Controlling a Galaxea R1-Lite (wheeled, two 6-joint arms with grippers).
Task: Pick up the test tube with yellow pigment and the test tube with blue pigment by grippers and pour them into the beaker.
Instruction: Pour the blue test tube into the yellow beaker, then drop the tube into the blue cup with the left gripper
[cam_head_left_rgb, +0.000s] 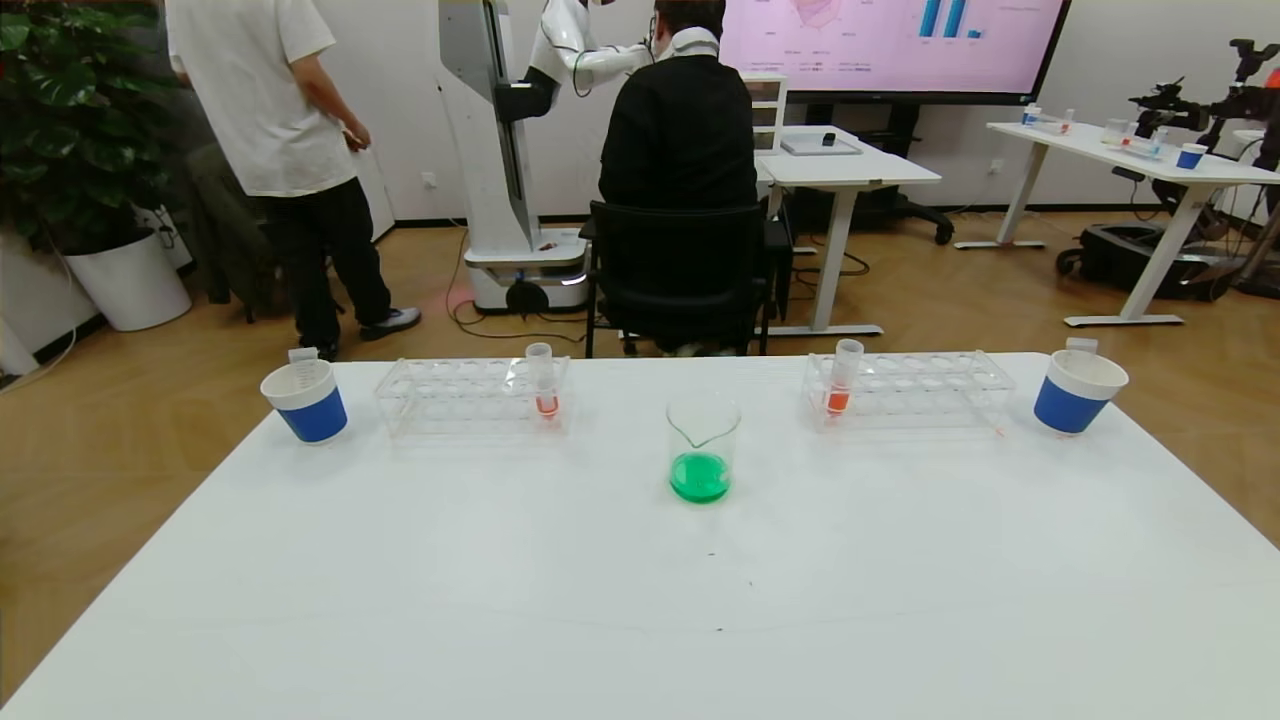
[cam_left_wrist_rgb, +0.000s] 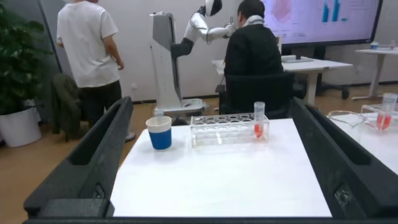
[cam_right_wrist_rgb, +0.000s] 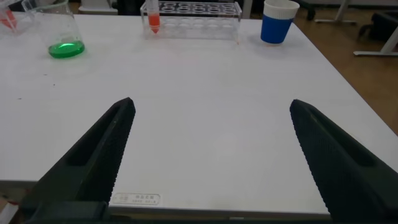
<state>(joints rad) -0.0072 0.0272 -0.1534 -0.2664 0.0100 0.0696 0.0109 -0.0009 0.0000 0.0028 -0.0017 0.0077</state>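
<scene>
Grippers first: my left gripper (cam_left_wrist_rgb: 211, 155) and right gripper (cam_right_wrist_rgb: 208, 155) both hang spread wide and empty over the near table (cam_head_left_rgb: 640, 600). Centre frame in my head view, the beaker (cam_head_left_rgb: 702, 447) stands holding green liquid. Behind it, two clear racks, left (cam_head_left_rgb: 470, 395) and right (cam_head_left_rgb: 910, 390), each carry one orange-tipped tube. I see the paper cups at far left (cam_head_left_rgb: 306, 400) and far right (cam_head_left_rgb: 1076, 391), each with a clear tube poking out; pigment colour I cannot tell.
</scene>
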